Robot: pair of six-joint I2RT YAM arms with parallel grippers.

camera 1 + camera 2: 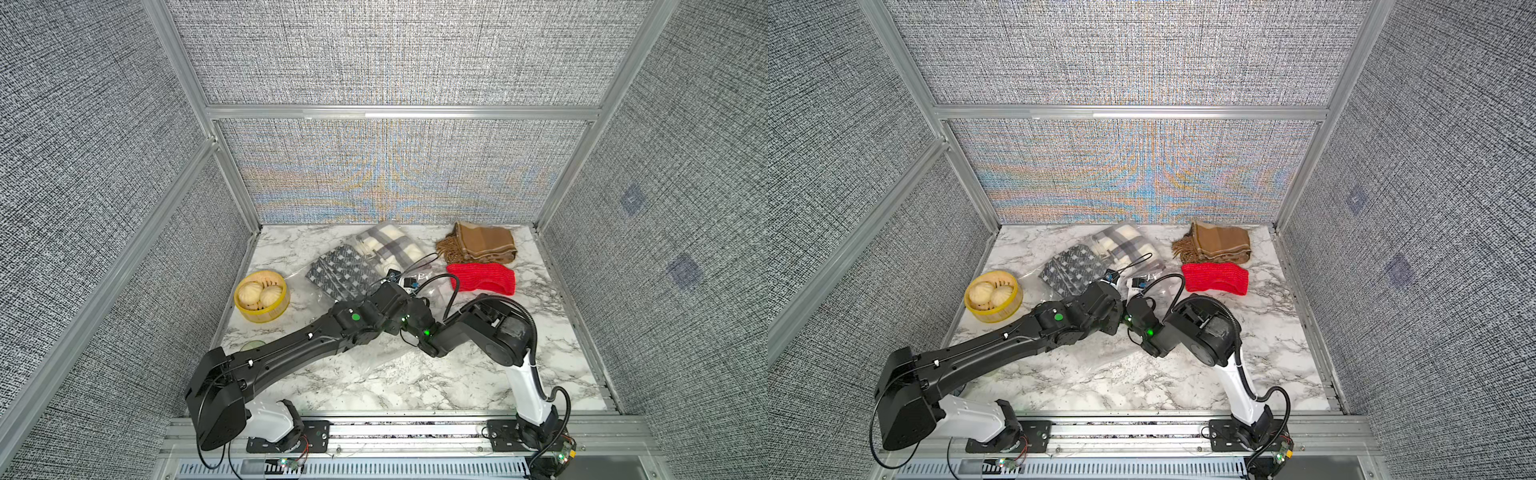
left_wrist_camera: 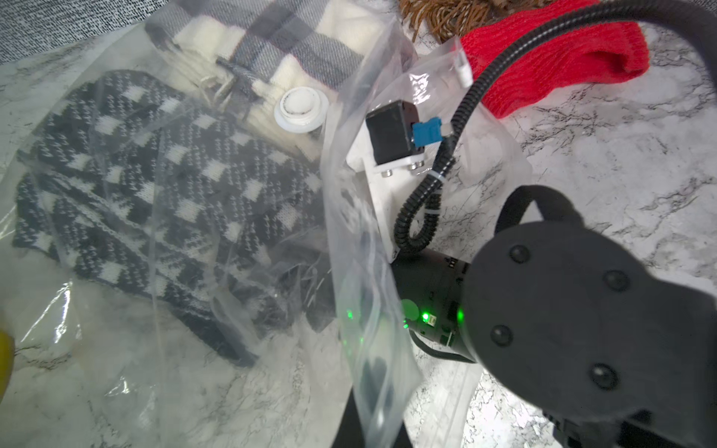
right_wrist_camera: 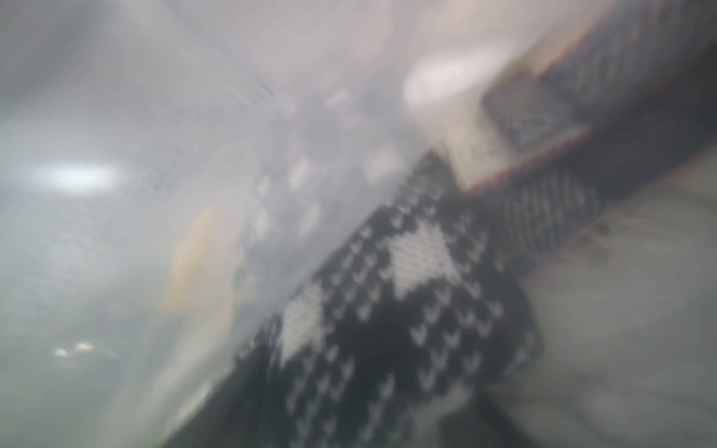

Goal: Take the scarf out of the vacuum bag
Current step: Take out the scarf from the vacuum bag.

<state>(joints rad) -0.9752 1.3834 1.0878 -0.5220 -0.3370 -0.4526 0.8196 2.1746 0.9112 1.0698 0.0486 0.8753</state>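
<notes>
The clear vacuum bag (image 1: 376,359) lies crumpled on the marble table, its round white valve (image 2: 302,110) facing up. Inside it lie a black-and-white knitted scarf (image 1: 340,272) (image 2: 155,186) and a cream-and-grey plaid scarf (image 1: 388,245). My left gripper (image 2: 374,426) is shut on a fold of the bag's film near its open edge and holds it up. The right arm's wrist (image 2: 426,298) reaches into that opening. Its fingers are hidden by film, and the blurred right wrist view is filled with the black-and-white scarf (image 3: 407,310) up close.
A yellow bamboo steamer with buns (image 1: 262,296) stands at the table's left edge. A red knit piece (image 1: 482,279) and a brown fringed scarf (image 1: 478,243) lie at the back right. Both arms cross closely over the table's middle (image 1: 415,386). Grey walls close in three sides.
</notes>
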